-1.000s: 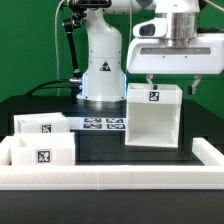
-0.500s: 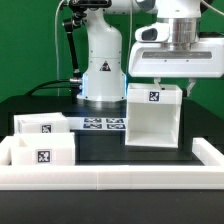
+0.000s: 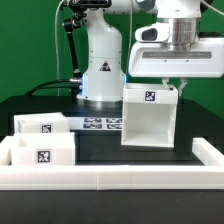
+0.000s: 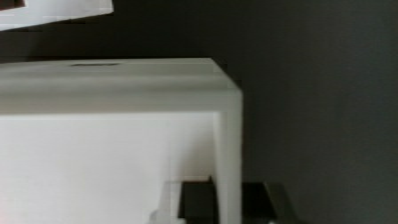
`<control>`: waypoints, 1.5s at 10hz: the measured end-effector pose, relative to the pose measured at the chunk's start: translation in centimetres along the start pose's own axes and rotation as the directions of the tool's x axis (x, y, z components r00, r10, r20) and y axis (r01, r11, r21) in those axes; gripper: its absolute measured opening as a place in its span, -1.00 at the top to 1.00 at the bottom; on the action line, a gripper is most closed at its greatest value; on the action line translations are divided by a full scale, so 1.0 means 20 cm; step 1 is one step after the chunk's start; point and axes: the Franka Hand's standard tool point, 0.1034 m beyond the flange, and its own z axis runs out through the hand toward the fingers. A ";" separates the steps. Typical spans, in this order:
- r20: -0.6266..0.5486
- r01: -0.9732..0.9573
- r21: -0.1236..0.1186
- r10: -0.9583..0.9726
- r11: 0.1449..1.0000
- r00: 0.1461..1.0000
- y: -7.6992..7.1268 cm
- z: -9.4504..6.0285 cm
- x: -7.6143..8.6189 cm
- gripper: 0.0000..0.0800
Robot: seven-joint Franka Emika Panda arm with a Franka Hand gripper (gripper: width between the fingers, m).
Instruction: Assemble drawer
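Observation:
The drawer's large white cube-like shell (image 3: 150, 120) stands on the black table at the exterior view's right, with a square tag on its top front. My gripper (image 3: 180, 88) reaches down over its top right edge. In the wrist view the shell (image 4: 107, 130) fills most of the picture. My gripper (image 4: 224, 203) is shut on the shell's thin side wall, with a dark finger (image 4: 192, 203) on each side. Two smaller white tray boxes, one (image 3: 45, 125) behind the other (image 3: 40, 155), sit at the exterior view's left, each with a tag.
The marker board (image 3: 100, 124) lies flat between the tray boxes and the shell. A low white rail (image 3: 110, 178) edges the table's front and sides. The arm's white base (image 3: 102, 65) stands behind the marker board.
My gripper came down a little onto the shell's right wall. The shell has since shifted slightly toward the exterior view's left.

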 end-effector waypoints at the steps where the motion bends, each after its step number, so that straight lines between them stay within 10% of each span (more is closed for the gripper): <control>1: 0.000 0.000 0.000 0.000 1.000 1.000 0.00 0.00 0.00 0.91; 6: -0.001 0.001 0.001 -0.001 1.000 1.000 0.00 0.00 0.01 0.91; 15: -0.111 -0.054 0.075 0.062 0.996 0.992 -0.04 -0.06 0.70 0.90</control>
